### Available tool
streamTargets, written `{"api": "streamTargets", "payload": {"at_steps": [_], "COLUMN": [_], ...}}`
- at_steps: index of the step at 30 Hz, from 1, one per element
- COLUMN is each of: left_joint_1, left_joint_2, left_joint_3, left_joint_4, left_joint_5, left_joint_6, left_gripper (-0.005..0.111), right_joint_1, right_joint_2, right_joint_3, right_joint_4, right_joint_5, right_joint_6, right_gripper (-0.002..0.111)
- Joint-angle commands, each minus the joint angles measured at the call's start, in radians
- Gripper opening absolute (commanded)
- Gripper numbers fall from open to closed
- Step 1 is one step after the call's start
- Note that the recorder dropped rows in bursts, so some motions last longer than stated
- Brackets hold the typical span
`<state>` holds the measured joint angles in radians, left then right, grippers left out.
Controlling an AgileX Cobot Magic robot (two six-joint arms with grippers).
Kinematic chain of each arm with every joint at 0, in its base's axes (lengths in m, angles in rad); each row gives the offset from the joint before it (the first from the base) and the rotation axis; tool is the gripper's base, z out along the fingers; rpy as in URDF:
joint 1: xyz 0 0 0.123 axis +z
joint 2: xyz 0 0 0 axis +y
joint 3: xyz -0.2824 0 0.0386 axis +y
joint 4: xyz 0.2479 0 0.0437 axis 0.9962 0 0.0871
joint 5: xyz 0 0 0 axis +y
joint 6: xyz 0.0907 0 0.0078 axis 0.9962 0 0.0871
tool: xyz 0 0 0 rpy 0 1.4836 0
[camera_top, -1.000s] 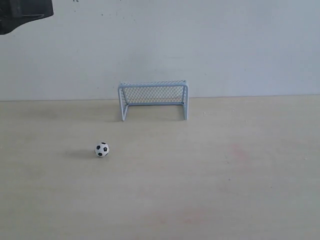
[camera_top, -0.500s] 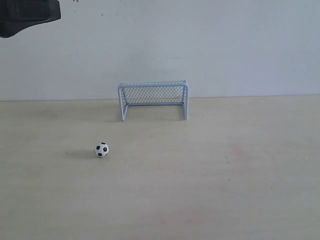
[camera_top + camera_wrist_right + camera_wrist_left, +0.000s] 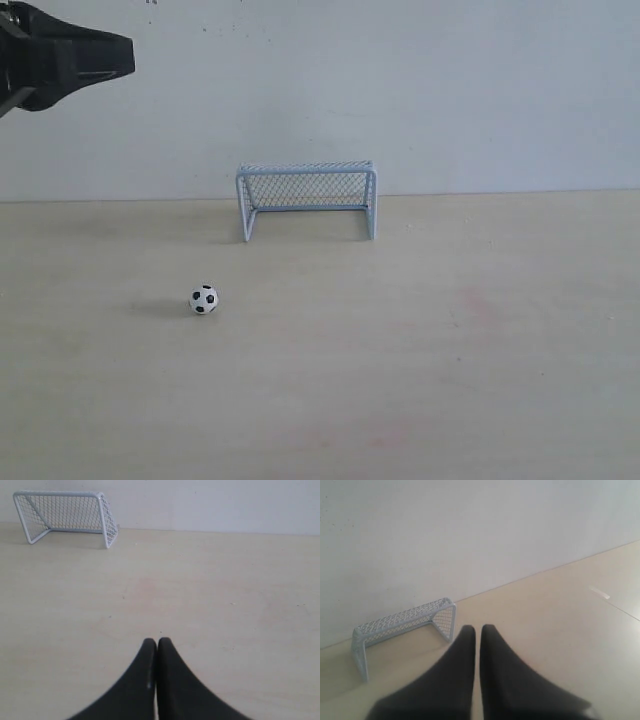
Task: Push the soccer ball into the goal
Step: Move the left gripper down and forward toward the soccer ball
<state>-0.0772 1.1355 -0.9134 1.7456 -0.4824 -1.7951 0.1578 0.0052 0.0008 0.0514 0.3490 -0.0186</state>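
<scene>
The small black-and-white soccer ball (image 3: pixel 203 299) rests on the pale wooden table, in front of and to the left of the goal. The light blue-grey goal (image 3: pixel 306 198) stands at the back by the wall, mouth facing forward; it also shows in the left wrist view (image 3: pixel 402 630) and the right wrist view (image 3: pixel 67 515). My left gripper (image 3: pixel 120 55) hangs high at the upper left, far above the ball. Its black fingers (image 3: pixel 478 628) are shut on nothing. My right gripper (image 3: pixel 157 640) is also shut and empty, out of the exterior view. Neither wrist view shows the ball.
A plain white wall (image 3: pixel 400 90) runs behind the table's back edge. The light wooden table (image 3: pixel 450 350) stretches wide around ball and goal. A faint seam or tape mark (image 3: pixel 599 593) shows in the left wrist view.
My left gripper has moved rightward and further into the exterior view at the upper left. Ball and goal have not moved.
</scene>
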Motion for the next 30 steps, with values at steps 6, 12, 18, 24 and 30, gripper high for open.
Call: {"api": "streamTargets", "payload": {"at_steps": [6,12,18,24,30], "left_joint_1": [-0.06,-0.06,-0.06,-0.06,-0.06], "left_joint_2": [-0.006,-0.006,-0.006,-0.016,-0.012], "left_joint_3": [0.013,0.027,0.075,0.077,0.075], "left_joint_4": [-0.001,-0.171,-0.481,-0.72,-0.818], "left_joint_5": [0.051,0.019,0.137,0.438,0.618], "left_joint_6": [0.009,0.216,0.735,1.117,1.323], "left_gripper": [0.004,0.004,0.004,0.004,0.004], "right_joint_1": [-0.007,-0.007,-0.007,-0.007,-0.007], "right_joint_2": [-0.005,-0.005,-0.005,-0.005,-0.005], "right_joint_3": [-0.001,-0.001,-0.001,-0.001,-0.001], "right_joint_4": [-0.002,-0.002,-0.002,-0.002,-0.002], "right_joint_5": [-0.007,-0.007,-0.007,-0.007,-0.007], "right_joint_6": [-0.002,-0.002,-0.002,-0.002,-0.002], "right_gripper": [0.0,0.0,0.0,0.0,0.0]}}
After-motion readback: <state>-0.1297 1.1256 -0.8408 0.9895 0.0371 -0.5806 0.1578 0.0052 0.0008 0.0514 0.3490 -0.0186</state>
